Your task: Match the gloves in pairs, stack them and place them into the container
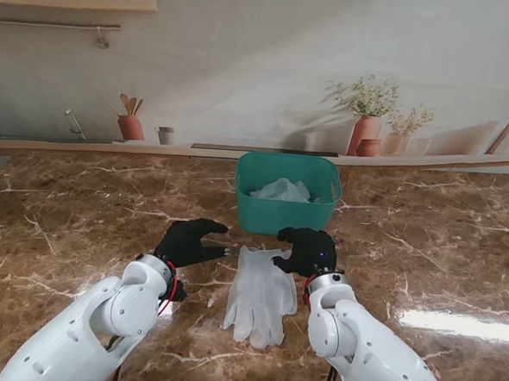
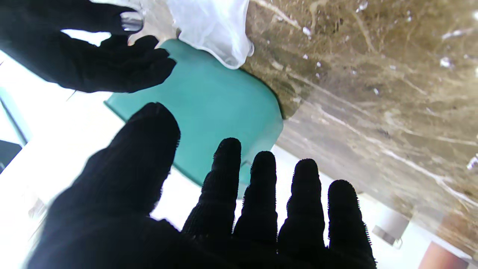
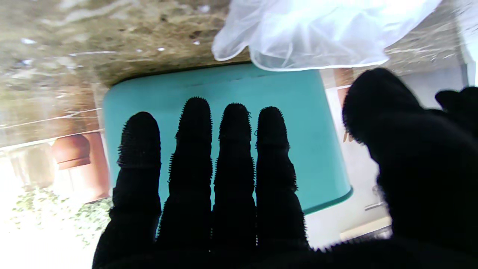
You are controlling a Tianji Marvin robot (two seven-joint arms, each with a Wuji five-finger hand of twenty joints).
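Showing the task partly done: the teal plastic tub-shaped container stands on the brown veined marble surface and already holds crumpled translucent white material, judged to be gloves stored as a pair, though the count cannot be told. A stack of thin translucent white disposable gloves lies flat on the surface between the 2 hands, nearer to me than the container, cuffs toward the container and fingers toward me; it appears to be 2 gloves laid together, but the layers are hard to separate. The black-gloved left hand is spread and holds nothing, its fingertips near the cuff. The black-gloved right hand is likewise spread and empty, at the cuff's other side. What remains, by this judgement, is lifting the stack into the container. No brand, label or legible writing appears anywhere.
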